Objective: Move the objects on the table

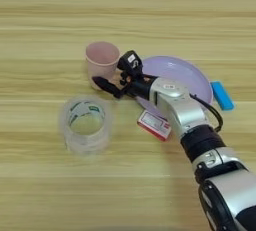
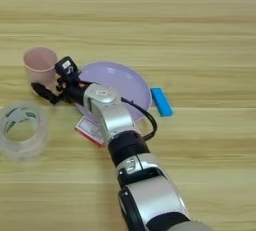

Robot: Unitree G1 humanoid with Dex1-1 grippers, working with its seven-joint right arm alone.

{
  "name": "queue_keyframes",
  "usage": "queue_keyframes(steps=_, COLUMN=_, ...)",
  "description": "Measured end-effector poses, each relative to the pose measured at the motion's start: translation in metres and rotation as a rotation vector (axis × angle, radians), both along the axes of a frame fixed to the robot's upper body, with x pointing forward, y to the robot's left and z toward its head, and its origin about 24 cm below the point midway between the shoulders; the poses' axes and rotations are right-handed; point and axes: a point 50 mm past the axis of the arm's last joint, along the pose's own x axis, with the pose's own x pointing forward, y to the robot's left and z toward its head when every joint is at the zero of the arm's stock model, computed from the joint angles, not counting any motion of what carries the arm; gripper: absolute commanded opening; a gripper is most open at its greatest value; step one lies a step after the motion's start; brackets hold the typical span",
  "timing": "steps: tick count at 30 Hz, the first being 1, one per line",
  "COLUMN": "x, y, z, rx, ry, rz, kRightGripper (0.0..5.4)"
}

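A pink cup (image 1: 102, 61) stands upright left of centre on the table (image 1: 45, 15). My right gripper (image 1: 118, 74) is at the cup's right side. The gripper's black wrist camera sits by the rim. One finger (image 1: 106, 86) lies low in front of the cup's base, and I cannot tell if it touches. The silver forearm crosses the near left part of the round lavender plate (image 1: 187, 72). A small blue block (image 1: 221, 95) lies just right of the plate. Partly under the forearm, at the plate's near edge, lies the white-and-red flat box (image 1: 153, 124).
A clear, ring-shaped thing like a roll of tape (image 1: 86, 123) stands in front of the cup, to the gripper's near left. A black cable (image 1: 212, 110) loops off the forearm over the plate's near right edge.
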Motion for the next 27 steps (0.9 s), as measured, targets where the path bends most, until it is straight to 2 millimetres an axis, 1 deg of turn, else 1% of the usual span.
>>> queue_keyframes(steps=6, x=0.004, y=-0.008, z=0.013, rx=0.023, ry=-0.05, rz=-0.025, kRightGripper=4.08)
queue_keyframes(steps=13, x=0.005, y=-0.012, z=0.014, rx=0.029, ry=-0.051, rz=-0.04, kRightGripper=4.08)
queue_keyframes(steps=18, x=0.006, y=-0.016, z=0.023, rx=0.046, ry=-0.076, rz=-0.051, kRightGripper=4.08)
queue_keyframes(steps=21, x=0.007, y=-0.03, z=0.031, rx=0.049, ry=-0.1, rz=-0.088, kRightGripper=4.08)
queue_keyframes(steps=27, x=0.002, y=-0.052, z=0.034, rx=0.052, ry=-0.111, rz=-0.145, kRightGripper=4.08)
